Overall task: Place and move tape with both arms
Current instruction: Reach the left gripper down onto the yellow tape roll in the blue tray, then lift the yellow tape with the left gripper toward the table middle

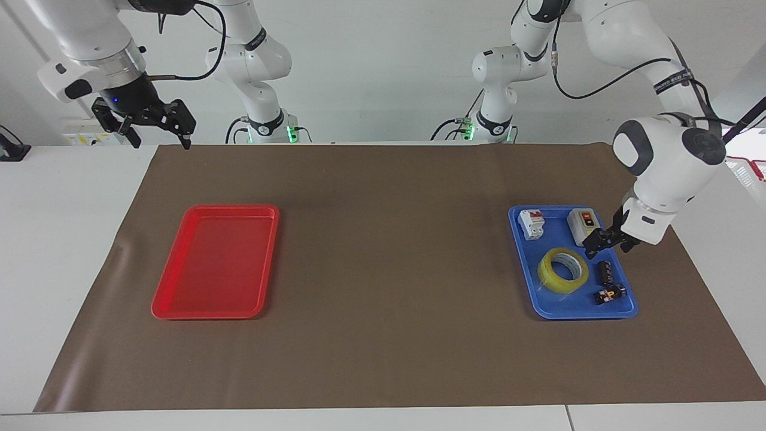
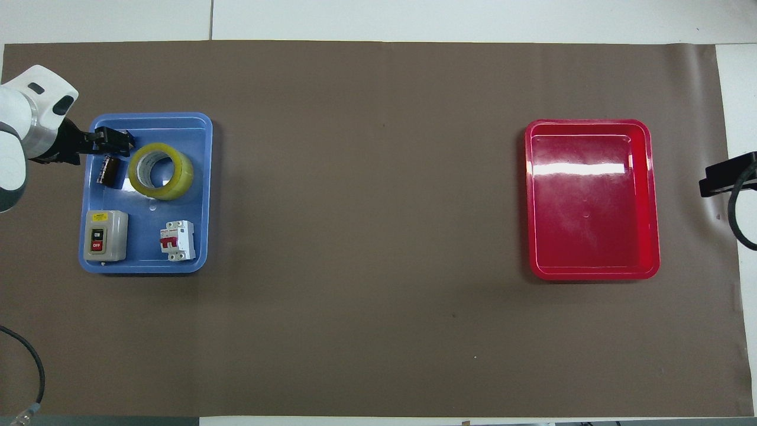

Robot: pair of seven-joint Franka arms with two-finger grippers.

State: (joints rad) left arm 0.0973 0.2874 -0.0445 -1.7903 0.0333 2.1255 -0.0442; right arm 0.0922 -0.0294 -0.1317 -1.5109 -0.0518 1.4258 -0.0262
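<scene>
left gripper [image 1: 605, 244] open over blue tray [image 1: 541, 308]

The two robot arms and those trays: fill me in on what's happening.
The left hand hangs open low over the blue tray, above the two small black parts, beside the yellow tape roll. It holds nothing, and the tape lies flat in the tray. The right hand waits open, up over the table edge at its own end. The red tray is empty.
</scene>
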